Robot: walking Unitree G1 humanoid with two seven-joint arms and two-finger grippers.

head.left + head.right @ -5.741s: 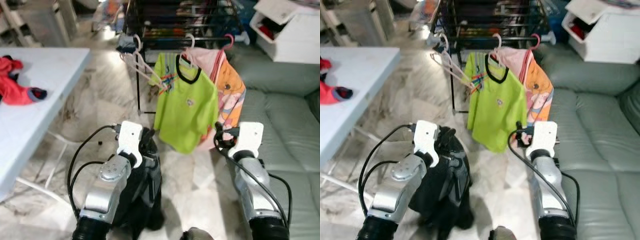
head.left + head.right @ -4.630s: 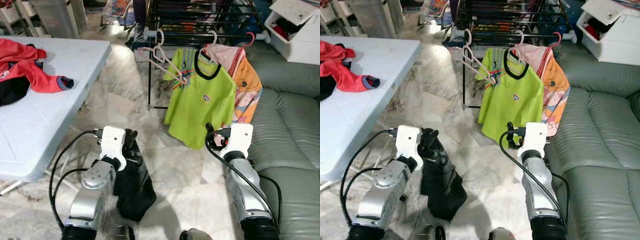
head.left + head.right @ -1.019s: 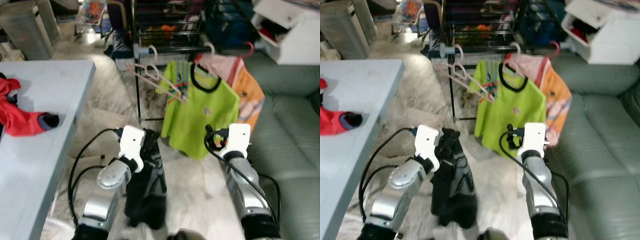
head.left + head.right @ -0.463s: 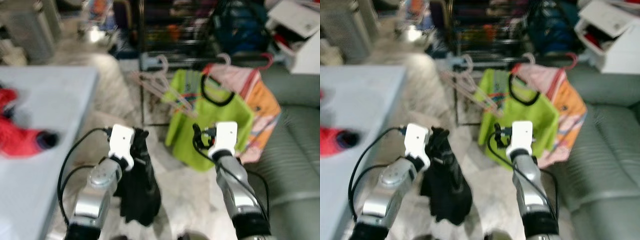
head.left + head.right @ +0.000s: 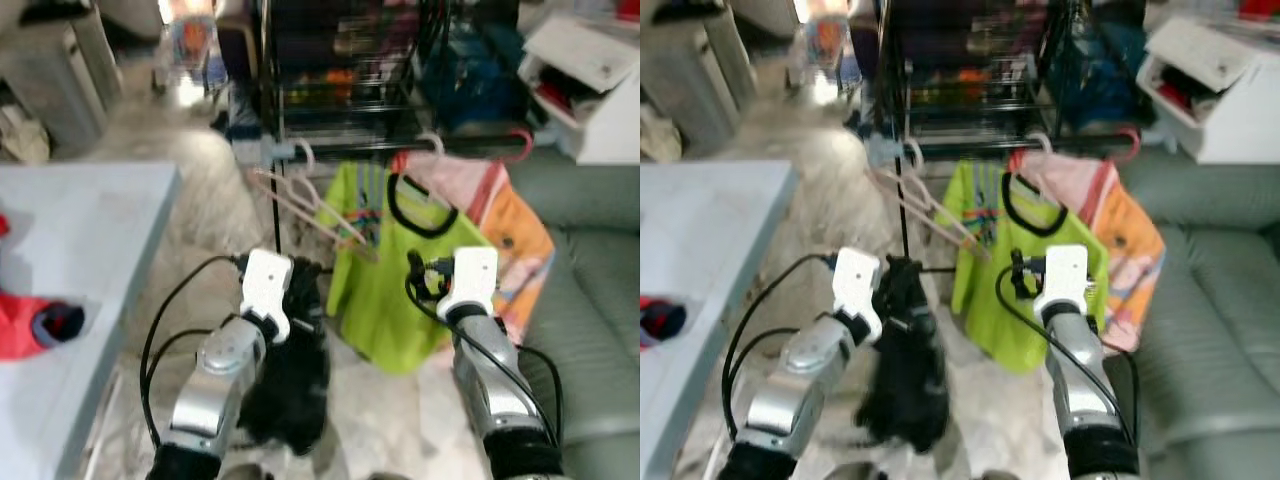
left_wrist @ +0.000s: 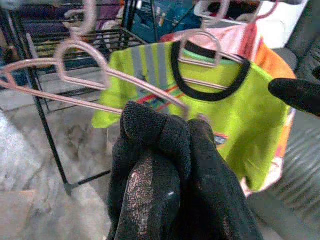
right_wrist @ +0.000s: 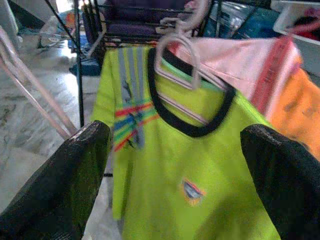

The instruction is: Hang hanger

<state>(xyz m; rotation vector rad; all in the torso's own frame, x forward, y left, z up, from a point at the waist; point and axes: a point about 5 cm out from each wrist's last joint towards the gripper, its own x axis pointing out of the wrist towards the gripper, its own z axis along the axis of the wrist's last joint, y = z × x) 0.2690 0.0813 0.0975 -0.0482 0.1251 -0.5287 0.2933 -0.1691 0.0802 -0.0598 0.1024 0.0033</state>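
While the head views are somewhat blurred, they show both silver arms raised toward a black drying rack [image 5: 340,70] that stands on the marble floor [image 5: 215,190]. The left claw [image 5: 300,290] is clenched on a black garment [image 5: 290,385], which hangs down from it in a dark bundle; in the left wrist view the cloth [image 6: 170,185] is bunched between the fingers and hides them. The right claw [image 7: 175,165] is released, its two black fingers [image 7: 70,175] spread wide apart with the lime-green shirt [image 5: 400,280] seen between them, not touching it. That shirt hangs on a hanger from the rack's rail, with a pink garment [image 5: 450,180] and an orange one [image 5: 520,240] just beside it. An empty pale pink hanger hangs tilted on the same rail, near the left claw's bundle. A pale counter [image 5: 90,230] on the robot's left carries a red garment [image 5: 30,325], and a grey sofa [image 5: 590,290] lies on its right.
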